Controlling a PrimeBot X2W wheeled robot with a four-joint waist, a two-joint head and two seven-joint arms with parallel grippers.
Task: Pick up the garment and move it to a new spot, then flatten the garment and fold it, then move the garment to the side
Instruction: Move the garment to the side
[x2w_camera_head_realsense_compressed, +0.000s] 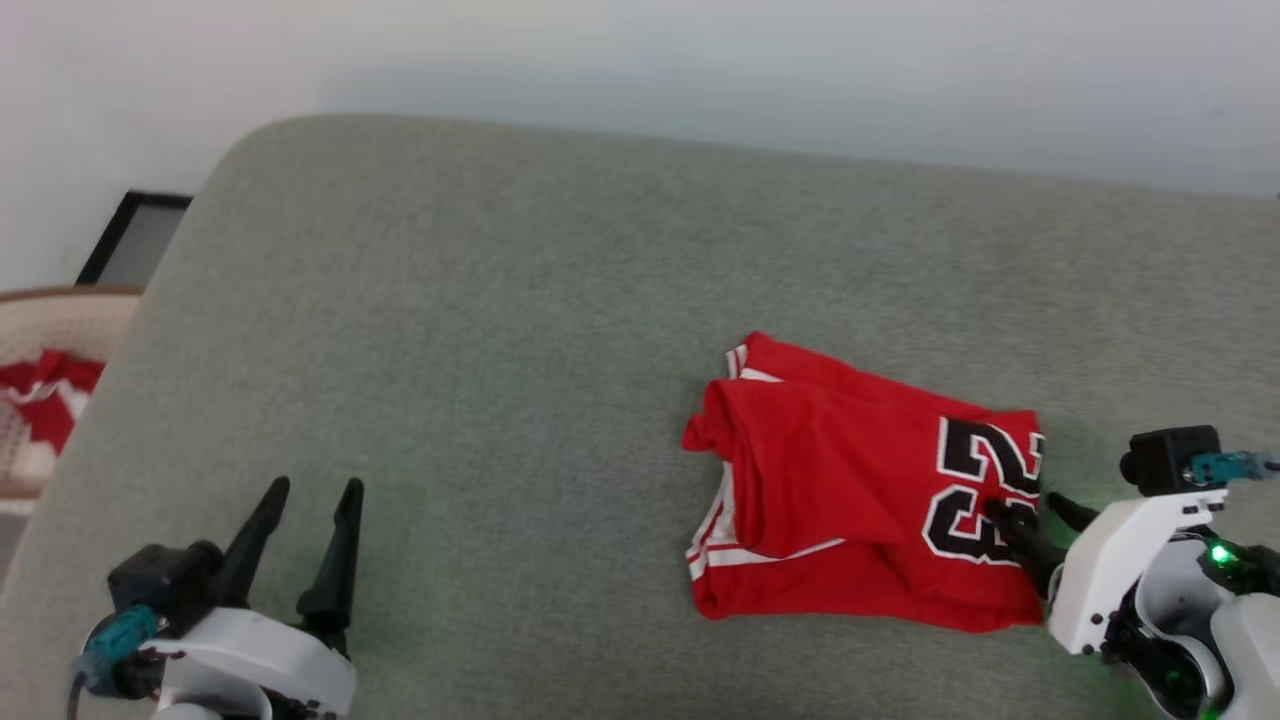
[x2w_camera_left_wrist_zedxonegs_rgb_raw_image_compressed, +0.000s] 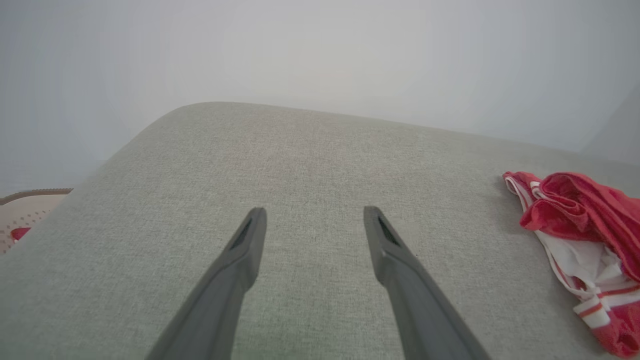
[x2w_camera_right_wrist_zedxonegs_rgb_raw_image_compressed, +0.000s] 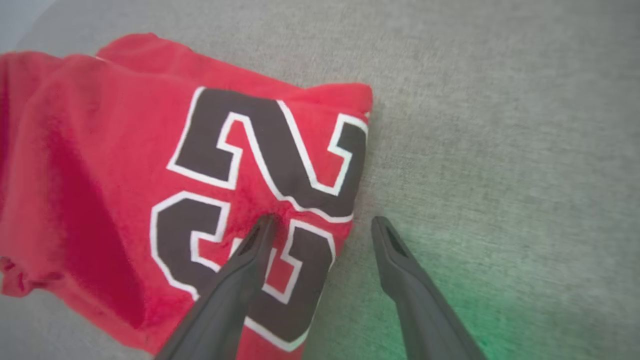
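Garment on grey-green upholstered surface — pale wall beyond

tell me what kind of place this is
Probably a home-style room used for folding laundry: a grey upholstered surface, a folded red jersey on it, and a basket of red-and-white cloth beside it.

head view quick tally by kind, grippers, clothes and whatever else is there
grippers: 2 (left gripper, right gripper, both open)
garment, red, on the cushion: 1
grey cushion: 1
basket, pale, at the left edge: 1
red-and-white cloth in the basket: 1
dark frame by the wall: 1
total: 7
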